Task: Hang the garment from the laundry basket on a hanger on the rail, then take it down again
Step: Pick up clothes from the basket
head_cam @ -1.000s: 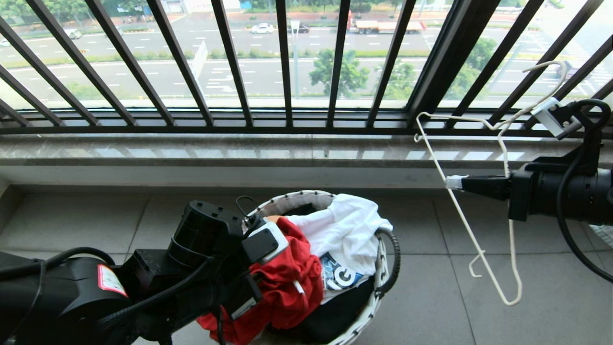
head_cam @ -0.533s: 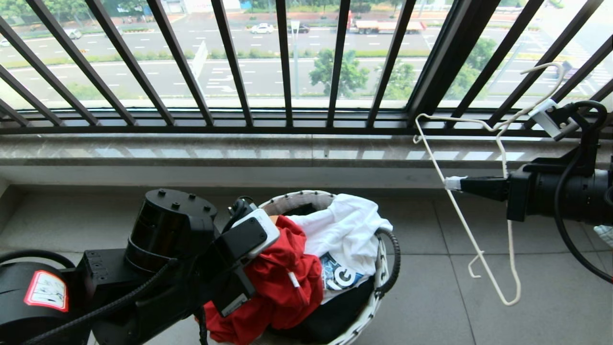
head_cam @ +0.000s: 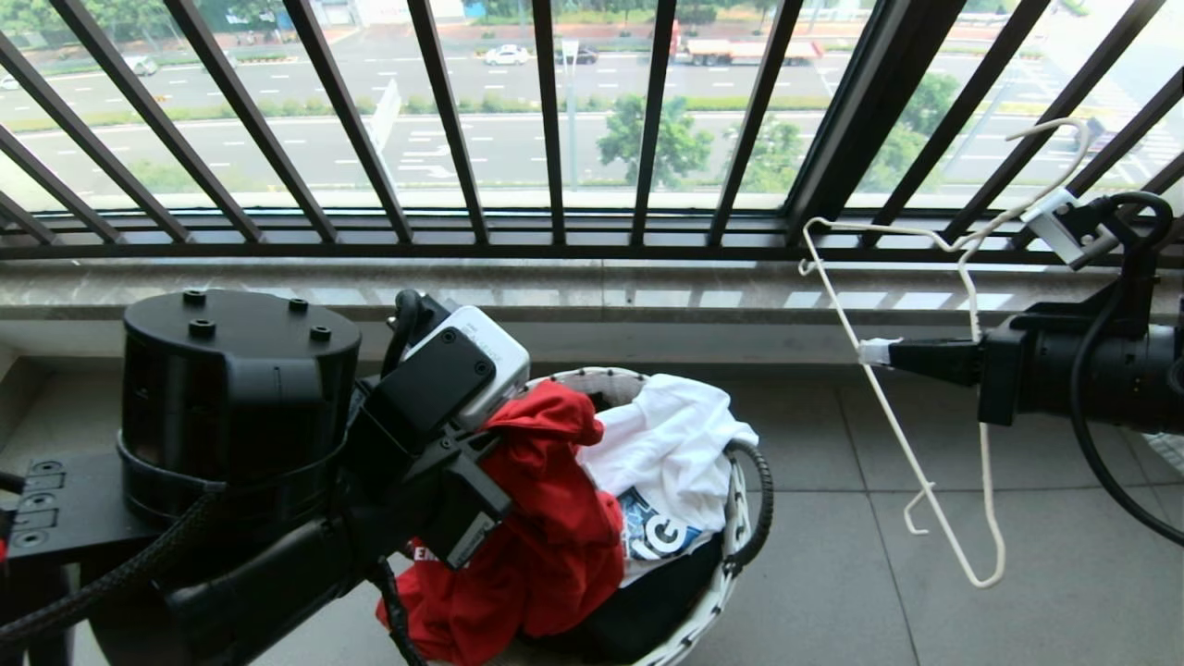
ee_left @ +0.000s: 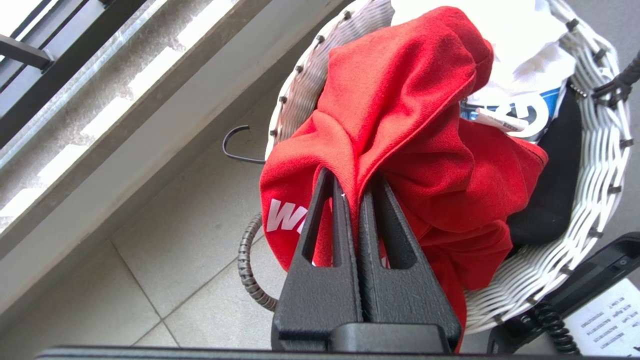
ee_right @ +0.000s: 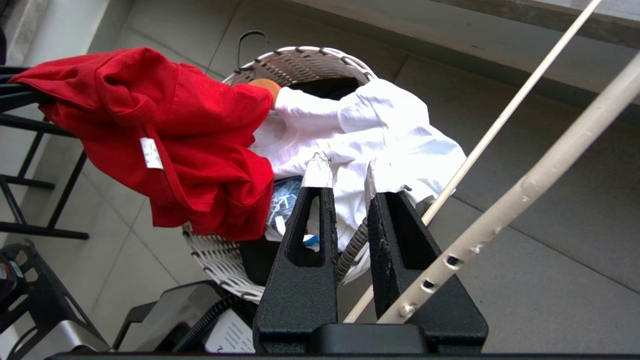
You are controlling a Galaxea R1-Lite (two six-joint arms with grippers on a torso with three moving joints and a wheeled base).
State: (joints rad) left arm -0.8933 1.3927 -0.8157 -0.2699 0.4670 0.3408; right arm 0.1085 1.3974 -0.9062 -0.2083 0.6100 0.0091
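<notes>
The garment point(head_cam: 555, 518), a red T-shirt with white lettering, is pulled up in a bunch over the near-left rim of the laundry basket point(head_cam: 592, 376). My left gripper point(ee_left: 350, 175) is shut on a fold of the garment point(ee_left: 410, 100), its jaws pressed together with cloth between them. To the right my right gripper point(head_cam: 874, 352) holds the off-white wire hanger point(head_cam: 914, 453) in the air, tilted, at one of its side wires. In the right wrist view the hanger point(ee_right: 550, 165) crosses that gripper point(ee_right: 345, 172) near the base of its fingers. The rail is out of view.
A white T-shirt with blue print point(head_cam: 666, 444) and a black garment point(head_cam: 647, 601) lie in the basket. Behind it run a stone sill point(head_cam: 555, 287) and the black barred window railing point(head_cam: 555, 139). A black hook point(ee_left: 235, 145) sticks up over the rim of the basket.
My left arm has risen and swung towards the sill, lifting the bunched red garment higher above the basket. The right arm and the hanger have not moved.
</notes>
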